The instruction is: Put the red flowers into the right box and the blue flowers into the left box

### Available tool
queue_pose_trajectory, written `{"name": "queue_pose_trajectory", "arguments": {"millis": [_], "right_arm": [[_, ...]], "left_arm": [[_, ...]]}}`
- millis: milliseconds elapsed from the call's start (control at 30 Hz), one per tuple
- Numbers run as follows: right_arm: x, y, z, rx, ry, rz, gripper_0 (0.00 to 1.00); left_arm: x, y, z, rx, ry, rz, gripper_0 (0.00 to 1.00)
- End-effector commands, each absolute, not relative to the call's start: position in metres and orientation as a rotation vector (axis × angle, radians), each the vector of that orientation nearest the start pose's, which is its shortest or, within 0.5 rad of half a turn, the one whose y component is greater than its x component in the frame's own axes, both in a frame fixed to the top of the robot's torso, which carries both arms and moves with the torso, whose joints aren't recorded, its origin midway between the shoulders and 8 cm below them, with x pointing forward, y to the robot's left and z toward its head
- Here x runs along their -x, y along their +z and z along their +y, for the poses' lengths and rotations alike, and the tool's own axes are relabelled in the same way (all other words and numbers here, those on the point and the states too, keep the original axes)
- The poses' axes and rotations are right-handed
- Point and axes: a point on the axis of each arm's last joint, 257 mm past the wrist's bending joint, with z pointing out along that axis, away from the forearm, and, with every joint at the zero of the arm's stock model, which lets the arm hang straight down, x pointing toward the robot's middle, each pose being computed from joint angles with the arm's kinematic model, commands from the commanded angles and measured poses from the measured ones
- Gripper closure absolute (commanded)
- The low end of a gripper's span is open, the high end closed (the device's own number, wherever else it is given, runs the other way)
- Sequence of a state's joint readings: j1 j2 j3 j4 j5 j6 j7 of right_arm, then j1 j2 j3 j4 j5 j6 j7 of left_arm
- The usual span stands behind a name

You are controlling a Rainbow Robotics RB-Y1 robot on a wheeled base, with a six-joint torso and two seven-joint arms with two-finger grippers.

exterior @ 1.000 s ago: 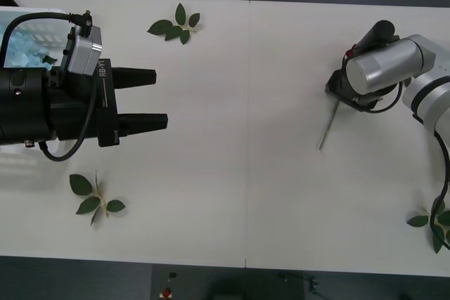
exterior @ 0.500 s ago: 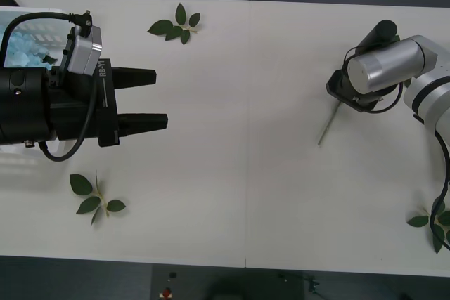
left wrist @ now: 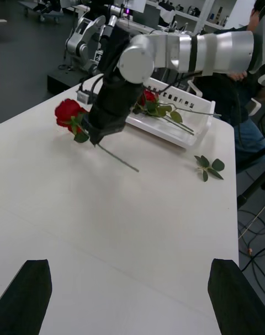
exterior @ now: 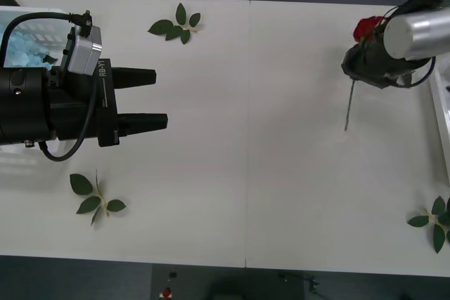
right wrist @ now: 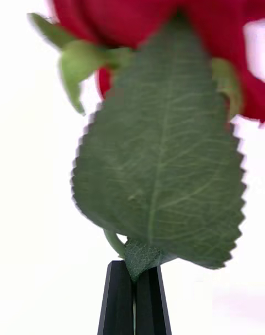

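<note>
Around the held rose (exterior: 366, 28), leaf sprigs (exterior: 176, 23)

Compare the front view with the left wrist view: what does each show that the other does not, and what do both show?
Front view alone: the blue flowers in the left box and the left arm parked above them.

Left wrist view alone: red flowers already lying in the right box.

Both: the right tool shut on a red rose near the right box, stem hanging down.
</note>
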State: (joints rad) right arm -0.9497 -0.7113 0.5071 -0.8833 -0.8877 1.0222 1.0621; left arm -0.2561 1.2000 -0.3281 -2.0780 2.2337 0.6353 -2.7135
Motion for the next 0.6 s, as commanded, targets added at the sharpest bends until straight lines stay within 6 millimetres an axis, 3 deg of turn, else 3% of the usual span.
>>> {"name": "queue_pose_trajectory", "arguments": {"millis": [33,133,200,300,333,433,600], "right_arm": [[-0.634,-0.149,-0.397,-0.224,0.007,2.444,1.00],[-0.616,-0.124,-0.446,-0.144,-0.086,2.462,1.00],[-0.592,-0.110,-0.493,-0.107,-0.163,2.491,1.00],[-0.561,-0.101,-0.545,-0.092,-0.239,2.520,1.00],[-0.543,-0.102,-0.571,-0.106,-0.263,2.535,1.00],[-0.513,-0.106,-0.613,-0.164,-0.267,2.546,1.00],[-0.484,-0.117,-0.659,-0.238,-0.256,2.524,1.00]], "left_arm": [[-0.381,-0.051,0.098,-1.171,-0.764,1.479,0.18],[-0.381,-0.051,0.098,-1.171,-0.764,1.479,0.18],[-0.381,-0.051,0.098,-1.171,-0.764,1.479,0.18],[-0.381,-0.051,0.098,-1.171,-0.764,1.479,0.18],[-0.381,-0.051,0.098,-1.171,-0.764,1.479,0.18],[-0.381,-0.051,0.098,-1.171,-0.764,1.479,0.18],[-0.381,-0.051,0.098,-1.171,-0.764,1.479,0.17]]}}
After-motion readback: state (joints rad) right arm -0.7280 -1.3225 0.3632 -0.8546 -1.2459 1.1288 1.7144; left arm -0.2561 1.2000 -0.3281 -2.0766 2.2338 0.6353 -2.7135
